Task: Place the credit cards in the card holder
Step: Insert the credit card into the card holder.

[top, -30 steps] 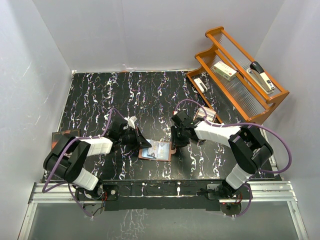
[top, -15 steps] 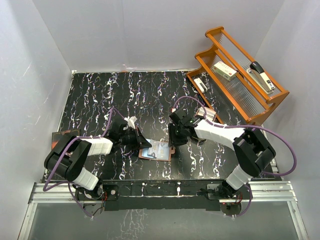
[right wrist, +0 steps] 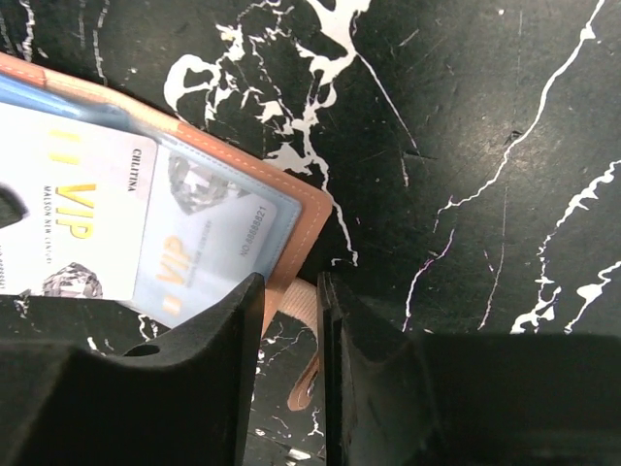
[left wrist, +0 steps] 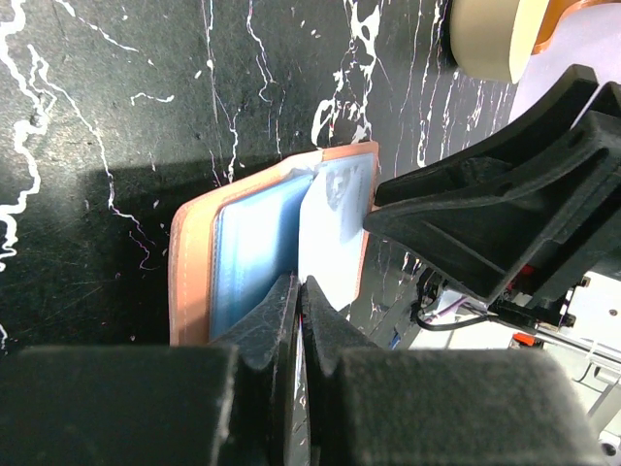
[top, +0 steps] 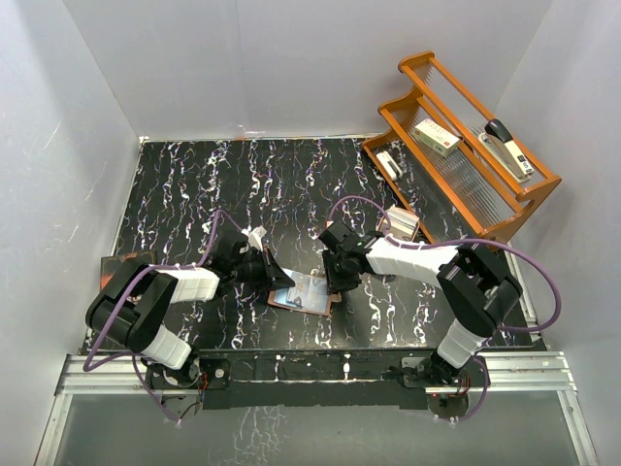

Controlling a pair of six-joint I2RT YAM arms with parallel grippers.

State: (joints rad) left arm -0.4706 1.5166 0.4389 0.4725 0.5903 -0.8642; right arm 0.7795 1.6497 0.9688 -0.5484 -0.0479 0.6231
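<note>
Below the overhead camera, the card holder [top: 309, 292] lies open on the black marbled bench [top: 194, 184], near its front edge and between the two arms. A light blue-white card [top: 312, 287] shows inside it.

The left hand [top: 276, 276] is at the holder's left side. In its wrist view the fingers [left wrist: 281, 311] are closed to a thin slit on the edge of a white card, over the inside of the holder. They pinch the card there.

The right hand [top: 335, 279] is at the holder's right edge. Its wrist view shows the two fingers [right wrist: 243, 330] slightly parted, gripping nothing. The leather snap tab [right wrist: 306, 349] lies in the gap between them. Whether either finger touches the tab is hard to make out. One card lies on top of a clear pocket and another sits under it, with gold "VIP" lettering on both. The small print is too fine to read, and the frame's left edge cuts the top card off.

A dark booklet [top: 121, 260] at the bench's left edge is partly covered by the left arm. A wooden rack [top: 466, 194] stands at the far right, with a stapler [top: 509, 146] on it. A tan rounded object [left wrist: 490, 34] is cut off at the top of the left wrist view.
</note>
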